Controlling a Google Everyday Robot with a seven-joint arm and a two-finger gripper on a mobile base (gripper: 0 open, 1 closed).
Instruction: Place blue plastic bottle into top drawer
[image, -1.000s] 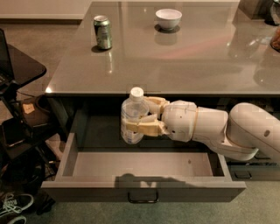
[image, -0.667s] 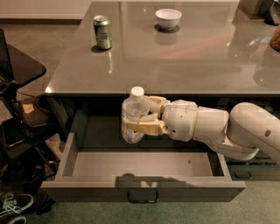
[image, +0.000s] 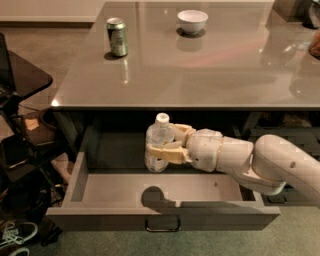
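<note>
**Over the open drawer, bottle gripped in the pincer**

At the centre of the camera view, the blue plastic bottle (image: 160, 134) stands upright in the grip of the pincer (image: 167, 145). Its white cap is on top, just below the front edge of the counter (image: 200, 65). The pincer's tan fingers (image: 165, 151) are closed around the bottle's middle, one crossing its front and one behind it. The white arm (image: 250, 157) reaches in from the lower right of the frame and lies roughly level over the right part of the drawer.

Below them, the top drawer (image: 77, 177) is pulled well out toward the bottom of the frame. Its curved handle (image: 162, 227) sits centred on the front panel. The bottle is over the rear part of the drawer, left of its middle. I cannot tell whether its base touches the drawer floor. A dark rounded shadow (image: 152, 195) lies on that floor, nearer the front panel than the bottle.

On the counter in the upper part of the frame, a green soda can (image: 116, 36) stands at upper left. A white bowl (image: 192, 21) sits at top centre, well apart from the can. At the lower left corner, a pair of shoes (image: 17, 235) lies on the carpet beside dark furniture.
</note>
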